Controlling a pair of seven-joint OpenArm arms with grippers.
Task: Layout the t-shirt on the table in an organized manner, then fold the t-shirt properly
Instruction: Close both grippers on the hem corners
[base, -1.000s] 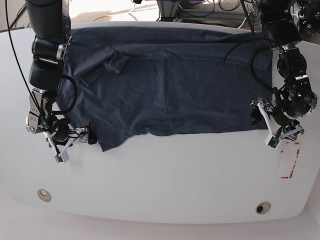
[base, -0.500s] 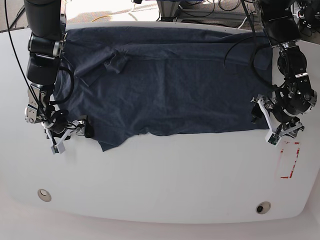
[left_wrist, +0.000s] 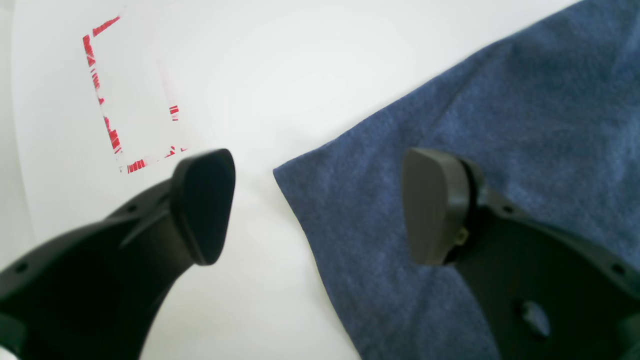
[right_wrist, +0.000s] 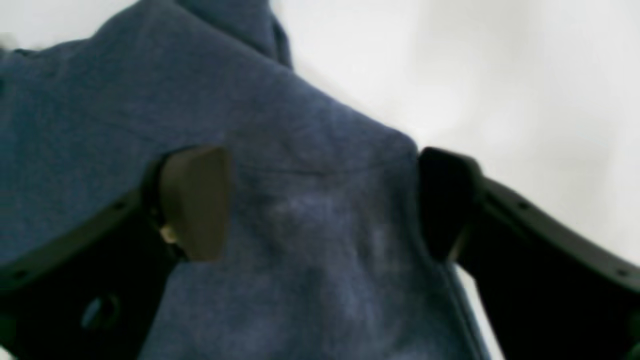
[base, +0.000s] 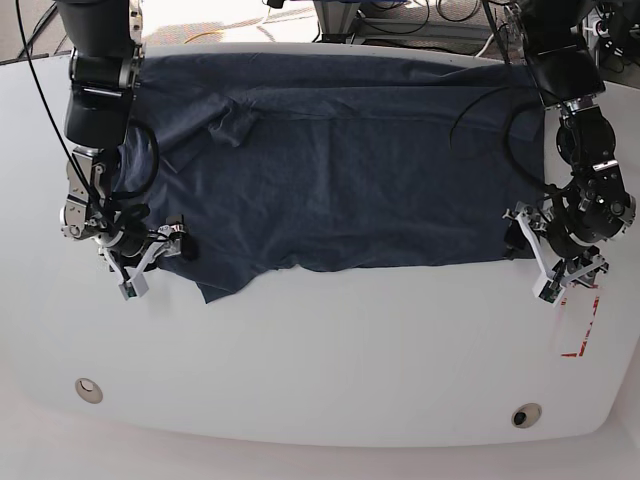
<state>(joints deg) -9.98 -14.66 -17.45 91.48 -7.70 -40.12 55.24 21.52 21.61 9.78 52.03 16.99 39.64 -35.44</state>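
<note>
The dark navy t-shirt (base: 340, 170) lies spread across the far half of the white table (base: 330, 350), with a rumpled fold near its upper left. My right gripper (base: 150, 262) is at the shirt's lower left edge. In the right wrist view its jaws (right_wrist: 320, 200) stand wide, with a raised bulge of cloth (right_wrist: 310, 165) between them. My left gripper (base: 530, 262) is at the shirt's lower right corner. In the left wrist view it (left_wrist: 320, 205) is open and straddles that corner (left_wrist: 475, 125), one finger over bare table (left_wrist: 260, 75) and the other over cloth.
A red rectangle outline (base: 572, 353) is marked near the table's right edge, close to the left gripper, and shows in the left wrist view (left_wrist: 112, 135). Two round grommet holes (base: 88, 389) (base: 525, 414) sit near the front edge. Cables and equipment lie behind the table.
My right gripper has moved inward to the shirt's lower left edge, so cloth now lies between its jaws. The left gripper has barely shifted.
</note>
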